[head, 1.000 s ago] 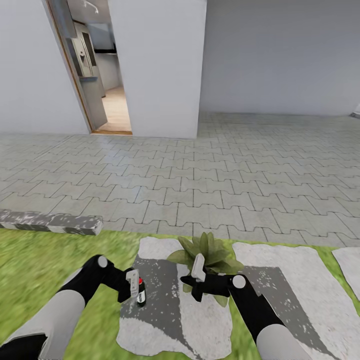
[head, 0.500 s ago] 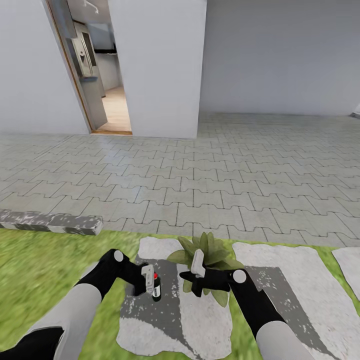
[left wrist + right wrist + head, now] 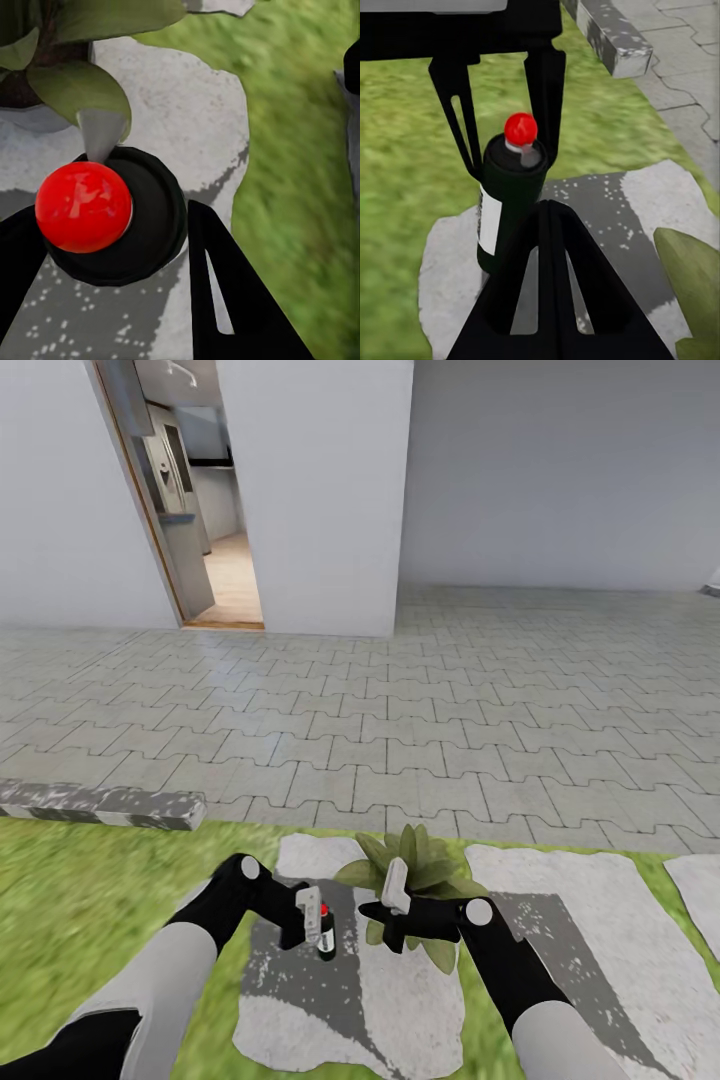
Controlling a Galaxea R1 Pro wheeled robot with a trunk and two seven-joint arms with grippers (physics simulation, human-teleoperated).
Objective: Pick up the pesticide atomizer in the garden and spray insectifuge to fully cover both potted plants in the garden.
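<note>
Holding the pesticide atomizer (image 3: 325, 934) upright over a grey stepping stone (image 3: 300, 1020), the left claw (image 3: 307, 922) grips its dark body from the side, fingers on either flank. Its long axis runs vertical, red cap topmost. The potted plant (image 3: 410, 870) sits just beside it, toward the robot's right, so the left arm is placed to spray. The right claw (image 3: 396, 905) hangs over the plant's leaves, fingers pressed together on nothing.

Grey paving (image 3: 450, 710), white walls (image 3: 560, 470)
</note>
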